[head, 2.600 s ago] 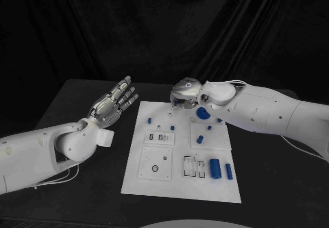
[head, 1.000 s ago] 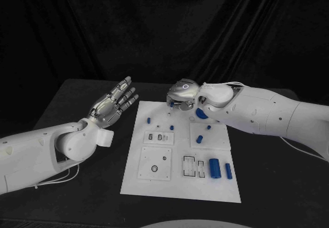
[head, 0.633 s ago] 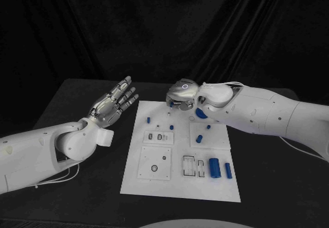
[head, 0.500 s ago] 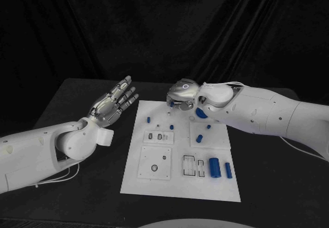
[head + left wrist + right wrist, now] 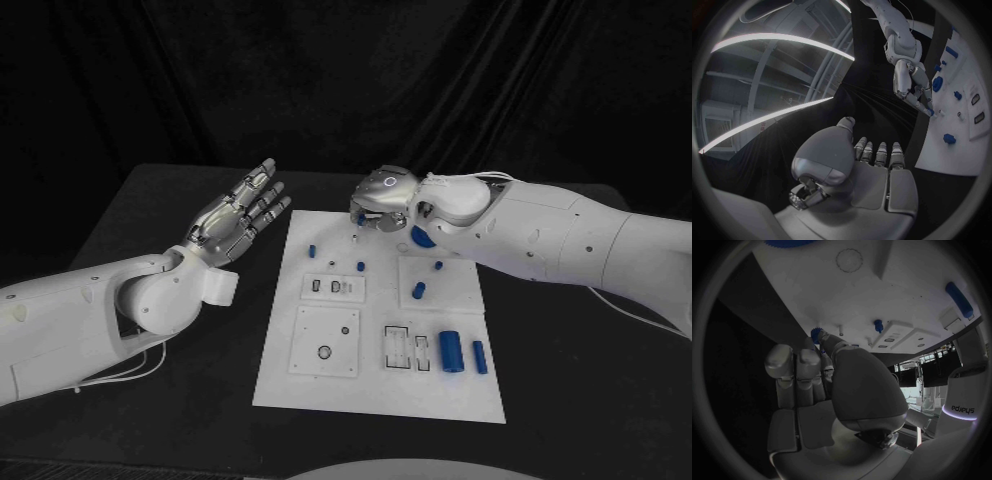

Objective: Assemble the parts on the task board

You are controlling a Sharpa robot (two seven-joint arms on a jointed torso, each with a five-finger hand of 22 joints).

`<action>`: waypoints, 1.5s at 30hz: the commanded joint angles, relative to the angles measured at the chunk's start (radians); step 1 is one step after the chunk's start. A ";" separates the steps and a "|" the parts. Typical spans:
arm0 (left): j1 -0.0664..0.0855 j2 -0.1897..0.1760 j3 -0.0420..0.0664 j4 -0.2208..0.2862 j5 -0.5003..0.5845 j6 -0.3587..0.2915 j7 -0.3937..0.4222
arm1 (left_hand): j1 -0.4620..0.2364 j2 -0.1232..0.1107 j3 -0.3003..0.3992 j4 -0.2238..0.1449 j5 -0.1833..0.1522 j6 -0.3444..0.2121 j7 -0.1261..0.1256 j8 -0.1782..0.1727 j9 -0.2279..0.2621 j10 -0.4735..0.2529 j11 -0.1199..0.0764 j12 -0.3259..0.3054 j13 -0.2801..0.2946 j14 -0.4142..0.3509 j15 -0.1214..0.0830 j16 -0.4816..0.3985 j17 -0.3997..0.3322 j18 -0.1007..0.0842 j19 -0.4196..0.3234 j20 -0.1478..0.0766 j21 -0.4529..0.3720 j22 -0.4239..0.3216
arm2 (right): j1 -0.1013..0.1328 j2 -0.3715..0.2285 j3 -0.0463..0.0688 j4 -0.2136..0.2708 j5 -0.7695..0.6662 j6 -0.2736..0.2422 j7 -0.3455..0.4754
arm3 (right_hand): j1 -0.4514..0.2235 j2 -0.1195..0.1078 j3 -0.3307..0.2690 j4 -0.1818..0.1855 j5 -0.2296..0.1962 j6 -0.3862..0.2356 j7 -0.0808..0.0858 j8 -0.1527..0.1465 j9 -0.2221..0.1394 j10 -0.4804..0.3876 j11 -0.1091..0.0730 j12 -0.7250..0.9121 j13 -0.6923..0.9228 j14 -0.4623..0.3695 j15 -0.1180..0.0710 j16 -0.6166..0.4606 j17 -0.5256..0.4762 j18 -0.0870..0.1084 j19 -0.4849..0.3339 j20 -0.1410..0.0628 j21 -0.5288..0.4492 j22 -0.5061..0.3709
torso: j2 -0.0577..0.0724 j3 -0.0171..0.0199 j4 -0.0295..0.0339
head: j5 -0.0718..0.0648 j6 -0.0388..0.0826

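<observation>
I see left silver hand [image 5: 238, 213] spread, empty, beside white task board [image 5: 378, 385]. Right silver hand [image 5: 384, 199] over board's far edge; grip unclear. "sharpa" readable on white arm [image 5: 962, 408].

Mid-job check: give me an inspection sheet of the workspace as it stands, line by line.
Surface: black table, task board lying flat mid-table.
Job's things: blue parts lying on the board, more near its far end.
Clutter: nothing seen.
Hands: left hand raised beside the board, fingers apart, holding nothing; right hand over the board's far end, grasp unclear.
Cables: thin white cable along right arm.
Surroundings: black curtain behind.
</observation>
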 commanded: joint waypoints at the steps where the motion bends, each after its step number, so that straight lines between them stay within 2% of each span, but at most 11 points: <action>1: 0.003 0.001 0.001 0.000 -0.009 0.020 0.008 | 0.007 0.000 -0.001 -0.005 0.005 0.003 0.006 0.006 0.001 -0.002 0.008 -0.001 -0.001 0.000 0.008 -0.004 -0.001 0.005 0.001 0.007 -0.003 -0.001 | -0.004 -0.001 0.000 -0.001 -0.008 0.010 -0.030 | -0.008 0.003 -0.001 0.003 0.006 -0.006 0.001 -0.004 -0.002 0.038 -0.044 0.002 -0.001 -0.008 0.001 -0.004 0.000 -0.003 -0.007 0.001 -0.003 -0.001 | 0.000 0.0001 0.0000 | 0.000 -0.001; 15: 0.003 0.001 0.001 -0.003 -0.009 0.020 -0.001 | 0.006 0.000 0.000 -0.008 0.006 0.003 0.006 0.006 0.001 -0.002 0.008 -0.001 -0.001 0.000 0.009 -0.004 -0.001 0.004 0.001 0.008 -0.003 -0.001 | -0.009 0.006 0.000 -0.002 -0.008 0.023 -0.034 | -0.012 0.001 0.000 0.007 0.006 -0.020 0.001 -0.014 -0.006 0.023 -0.042 0.002 -0.006 -0.012 0.002 -0.011 -0.007 -0.002 -0.013 0.003 -0.013 -0.005 | 0.000 -0.0003 -0.0011 | -0.002 -0.001; 25: 0.003 0.000 0.001 -0.003 -0.009 0.021 -0.005 | 0.006 0.000 0.001 -0.009 0.007 0.003 0.007 0.006 0.001 -0.002 0.009 -0.001 -0.001 0.000 0.009 -0.004 -0.001 0.004 0.001 0.008 -0.003 -0.001 | -0.011 0.007 0.000 -0.009 -0.008 0.053 -0.060 | -0.025 -0.011 0.008 0.018 0.006 -0.079 0.006 -0.024 -0.024 -0.045 -0.032 0.001 -0.021 -0.033 0.008 -0.036 -0.033 0.004 -0.033 0.009 -0.048 -0.022 | 0.000 -0.0001 0.0000 | -0.004 -0.002; 32: 0.003 0.001 0.001 -0.005 -0.009 0.024 -0.007 | 0.006 0.000 0.002 -0.012 0.009 0.003 0.008 0.006 0.001 -0.002 0.011 -0.001 -0.001 0.000 0.010 -0.004 -0.001 0.003 0.001 0.009 -0.003 -0.001 | -0.012 0.006 0.000 -0.009 -0.008 0.074 -0.073 | -0.038 -0.029 0.022 0.030 0.001 -0.160 0.000 -0.024 -0.047 -0.128 -0.031 0.002 -0.023 -0.051 0.012 -0.057 -0.055 0.009 -0.050 0.013 -0.081 -0.034 | 0.000 0.0004 0.0001 | -0.004 -0.005; 36: 0.003 0.001 0.001 -0.006 -0.009 0.025 -0.007 | 0.007 0.001 0.002 -0.013 0.010 0.003 0.009 0.006 0.001 -0.002 0.011 -0.001 -0.001 0.000 0.010 -0.004 -0.001 0.003 0.001 0.009 -0.003 -0.001 | -0.012 0.003 0.000 -0.009 -0.008 0.068 -0.076 | -0.041 -0.037 0.026 0.033 0.001 -0.197 -0.001 -0.023 -0.056 -0.167 -0.029 0.001 -0.024 -0.057 0.014 -0.062 -0.061 0.011 -0.055 0.014 -0.091 -0.036 | 0.000 0.0001 0.0000 | -0.004 -0.006; 39: 0.003 0.000 0.001 -0.006 -0.009 0.025 -0.007 | 0.007 0.001 0.003 -0.015 0.012 0.003 0.009 0.006 0.001 -0.002 0.012 -0.001 -0.001 0.000 0.010 -0.004 -0.001 0.003 0.001 0.009 -0.003 -0.001 | -0.012 -0.002 0.000 -0.008 -0.008 0.056 -0.077 | -0.044 -0.042 0.024 0.033 -0.001 -0.239 -0.004 -0.024 -0.060 -0.217 -0.028 0.002 -0.024 -0.062 0.015 -0.067 -0.066 0.012 -0.057 0.016 -0.102 -0.037 | 0.000 0.0003 0.0003 | -0.002 -0.008; 40: 0.003 0.000 0.001 -0.006 -0.009 0.026 -0.007 | 0.007 0.001 0.003 -0.015 0.012 0.003 0.009 0.006 0.001 -0.002 0.012 -0.001 -0.001 0.000 0.010 -0.004 -0.001 0.003 0.001 0.009 -0.003 -0.001 | -0.012 -0.004 0.000 -0.007 -0.008 0.049 -0.077 | -0.043 -0.043 0.020 0.032 -0.001 -0.260 0.000 -0.024 -0.061 -0.248 -0.027 0.001 -0.025 -0.065 0.016 -0.071 -0.071 0.012 -0.059 0.016 -0.107 -0.038 | 0.000 0.0002 0.0005 | -0.002 -0.008; 42: 0.003 -0.002 0.001 -0.006 -0.009 0.027 -0.007 | 0.007 0.001 0.003 -0.015 0.012 0.003 0.009 0.006 0.001 -0.002 0.012 -0.001 -0.001 0.000 0.010 -0.004 -0.001 0.003 0.001 0.009 -0.003 -0.001 | -0.012 -0.011 0.000 -0.004 -0.008 0.027 -0.075 | -0.042 -0.042 0.012 0.029 -0.002 -0.305 0.000 -0.026 -0.063 -0.272 -0.027 0.001 -0.024 -0.067 0.016 -0.073 -0.074 0.013 -0.062 0.017 -0.115 -0.040 | 0.000 0.0005 0.0006 | -0.001 -0.008; 43: 0.003 -0.002 0.001 -0.006 -0.009 0.027 -0.007 | 0.007 0.001 0.004 -0.017 0.014 0.003 0.010 0.006 0.001 -0.002 0.013 -0.001 -0.001 0.000 0.011 -0.004 -0.001 0.003 0.001 0.009 -0.003 -0.001 | -0.012 -0.016 0.000 -0.001 -0.008 0.011 -0.074 | -0.041 -0.040 0.005 0.026 -0.002 -0.350 -0.003 -0.027 -0.065 -0.290 -0.028 0.001 -0.023 -0.069 0.015 -0.075 -0.076 0.014 -0.063 0.017 -0.119 -0.039 | 0.000 0.0002 0.0007 | -0.001 -0.008; 45: 0.003 -0.004 0.001 -0.006 -0.009 0.028 -0.007 | 0.007 0.001 0.004 -0.017 0.014 0.003 0.010 0.006 0.001 -0.002 0.013 -0.001 -0.001 0.000 0.011 -0.004 -0.001 0.003 0.001 0.009 -0.003 -0.001 | -0.011 -0.027 0.000 0.008 -0.008 -0.018 -0.073 | -0.041 -0.038 -0.001 0.024 0.000 -0.372 -0.004 -0.028 -0.066 -0.301 -0.028 0.001 -0.023 -0.069 0.016 -0.073 -0.073 0.013 -0.061 0.017 -0.118 -0.037 | 0.000 0.0000 0.0010 | -0.001 -0.008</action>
